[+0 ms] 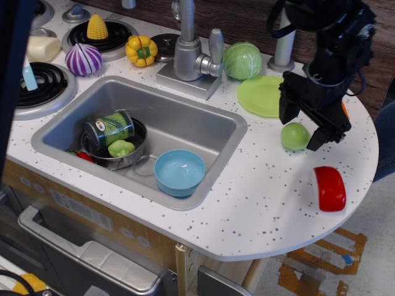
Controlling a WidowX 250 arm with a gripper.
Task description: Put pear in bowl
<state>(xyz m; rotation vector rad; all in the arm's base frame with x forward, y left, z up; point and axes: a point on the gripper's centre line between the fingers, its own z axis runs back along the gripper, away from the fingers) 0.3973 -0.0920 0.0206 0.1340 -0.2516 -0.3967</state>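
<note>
The pale-green pear (295, 136) sits on the speckled white counter, right of the sink. My black gripper (304, 128) hangs right over it, open, with one finger (287, 111) to the pear's left and the other finger (322, 135) to its right. The fingers straddle the pear without closing on it. The light-blue bowl (179, 172) stands empty in the front right corner of the metal sink (179, 117).
A lime-green plate (262, 95) and a cabbage (242, 60) lie behind the pear, with the faucet (188, 52) to their left. A red piece (330, 188) lies near the counter's right edge. A silver pot (117, 151) with a can and a lumpy green piece sits in the sink.
</note>
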